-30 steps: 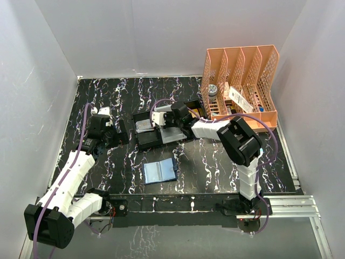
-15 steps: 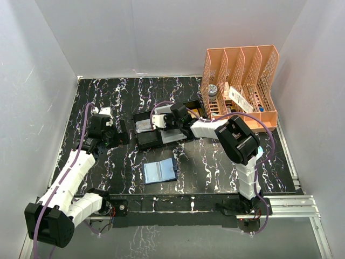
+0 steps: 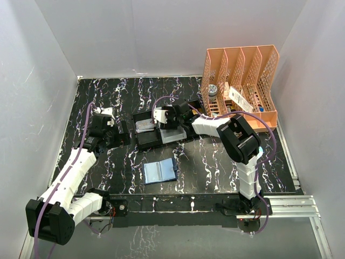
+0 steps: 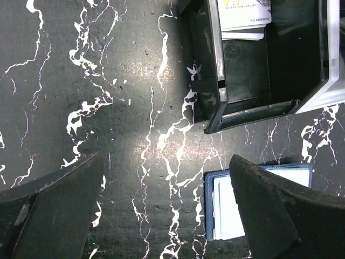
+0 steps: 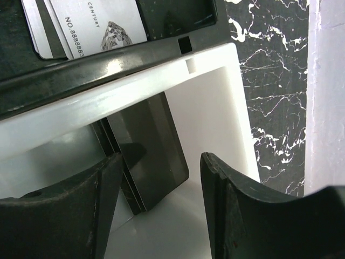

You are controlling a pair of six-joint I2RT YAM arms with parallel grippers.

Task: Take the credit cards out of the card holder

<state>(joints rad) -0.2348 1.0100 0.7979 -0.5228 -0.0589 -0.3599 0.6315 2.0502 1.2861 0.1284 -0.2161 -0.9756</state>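
The navy card holder lies open on the table, pale inside up; its left end shows by my left gripper's right finger. My left gripper hangs open over bare table, left of the black-and-white tray. Silver credit cards lie in the tray's black compartment. My right gripper is open above the tray's white compartment. A dark grey card leans there against the divider, below the fingers and free of them.
An orange file rack with small items stands at the back right. White walls close in the black marbled table on three sides. The tray's white wall is just right of my right fingers.
My right gripper's jaws have parted above the tray's white compartment. The left arm and the card holder have stayed put.
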